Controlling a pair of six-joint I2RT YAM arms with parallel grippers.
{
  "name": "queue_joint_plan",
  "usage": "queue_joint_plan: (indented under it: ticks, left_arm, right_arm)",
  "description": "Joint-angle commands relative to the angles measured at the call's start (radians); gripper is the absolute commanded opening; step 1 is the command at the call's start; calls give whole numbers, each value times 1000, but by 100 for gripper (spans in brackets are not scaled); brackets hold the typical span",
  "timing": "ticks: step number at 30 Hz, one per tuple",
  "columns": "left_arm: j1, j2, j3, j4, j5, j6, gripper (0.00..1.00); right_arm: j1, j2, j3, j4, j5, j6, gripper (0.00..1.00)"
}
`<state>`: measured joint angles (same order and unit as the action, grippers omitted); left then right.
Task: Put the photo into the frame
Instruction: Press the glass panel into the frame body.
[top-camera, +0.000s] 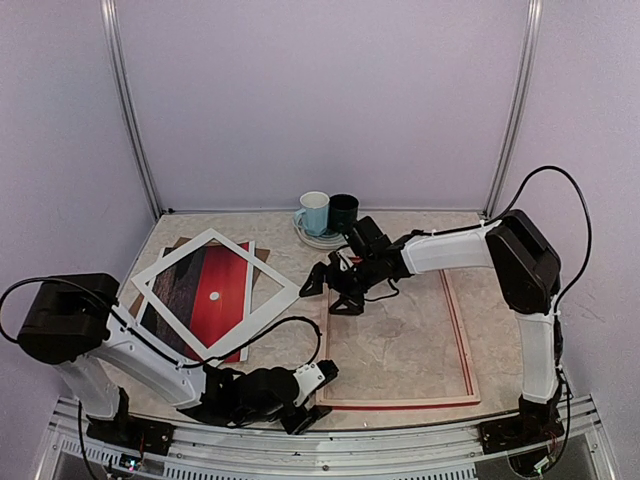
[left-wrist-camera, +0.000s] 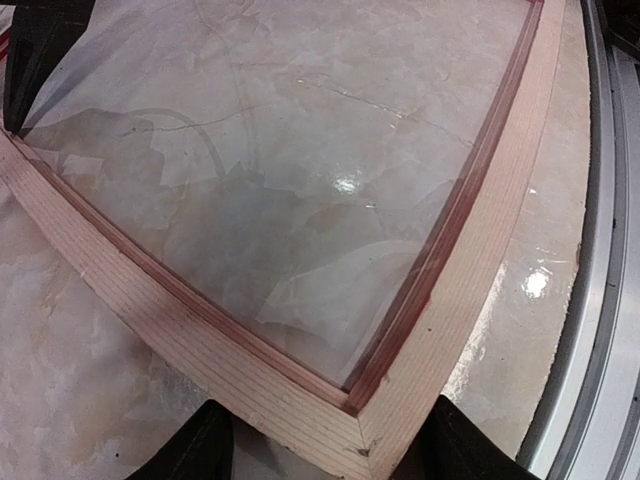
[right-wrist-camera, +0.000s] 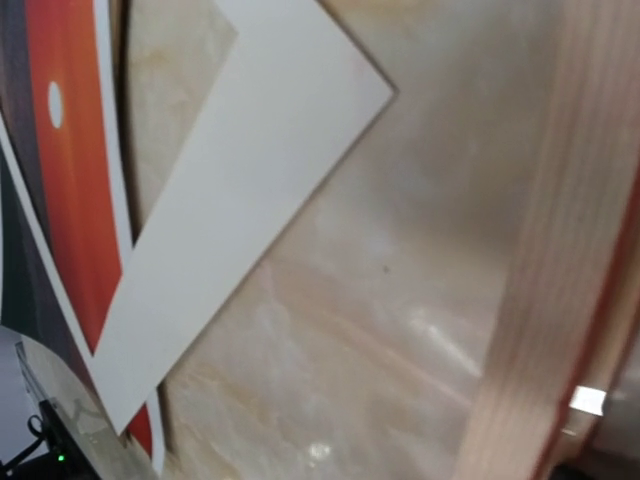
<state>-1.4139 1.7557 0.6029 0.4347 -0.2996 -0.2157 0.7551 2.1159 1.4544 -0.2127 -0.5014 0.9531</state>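
Overhead, the photo (top-camera: 228, 285) lies left on the table (top-camera: 420, 226) under a mat (top-camera: 172, 257); the frame (top-camera: 400, 404) lies right. The left gripper (top-camera: 313, 397) is spread at its near corner, the right gripper (top-camera: 333, 292) spread over its left side. The contents of the two mugs (top-camera: 314, 212) are hidden. Left wrist: fingers (left-wrist-camera: 200, 452) straddle that corner. Right wrist: mat over photo.

Photo (top-camera: 225, 280): red w/ white dot, dark strip on 1 side. Frame (left-wrist-camera: 200, 345): pale wood stripes, thin red edge. Mat (right-wrist-camera: 250, 190): white. Desk (top-camera: 500, 320): tan, marble swirls. Blue cup (top-camera: 314, 213), dark cup (top-camera: 344, 211).
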Motion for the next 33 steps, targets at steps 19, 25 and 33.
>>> queue_joint_plan:
  ticks: [19, 25, 33]
  left_arm:
    - [-5, 44, 41, 47, -90, -1, 58]
    - [-4, 46, 48, 52, -133, -6, 57]
    - [-5, 63, 74, 48, -182, -12, 57]
  right_arm:
    - [130, -126, -208, 36, 0, 48, 99]
    - [151, -146, -254, 39, -31, 44, 99]
    - [179, -176, -313, 56, -86, 59, 99]
